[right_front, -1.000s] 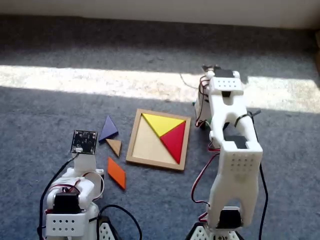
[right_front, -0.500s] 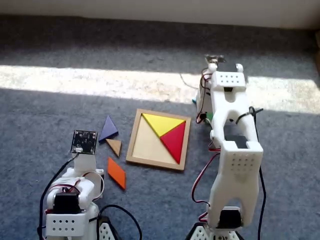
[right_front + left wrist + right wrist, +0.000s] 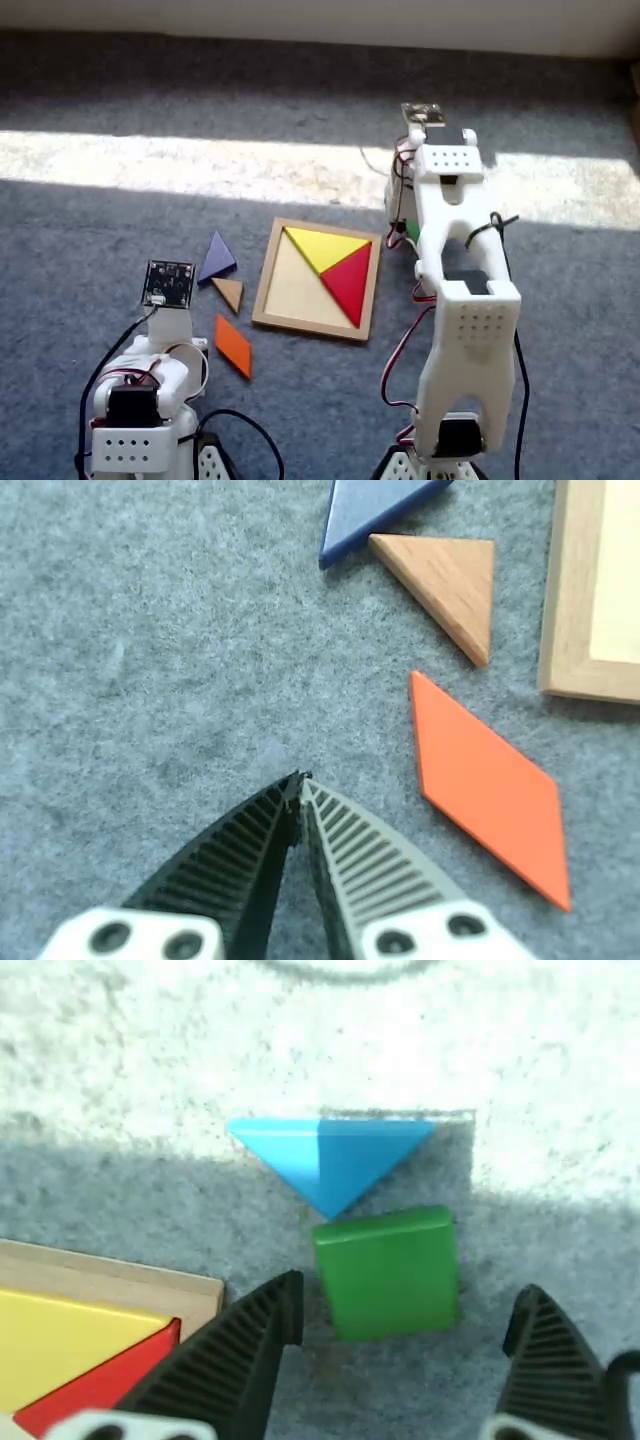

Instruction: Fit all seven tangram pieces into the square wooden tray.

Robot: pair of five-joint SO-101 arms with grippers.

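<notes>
Right wrist view: right gripper (image 3: 408, 1295) spread wide, empty, green square (image 3: 388, 1260) between its tips on grey carpet (image 3: 100, 1180). Left gripper (image 3: 300, 785) pinched together, empty.

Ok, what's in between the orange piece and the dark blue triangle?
A plain wooden triangle lies between the orange piece and the dark blue triangle. The high view and the left wrist view both show it.

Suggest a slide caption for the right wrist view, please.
Open right gripper flanks the green square, next to a blue triangle.
</notes>
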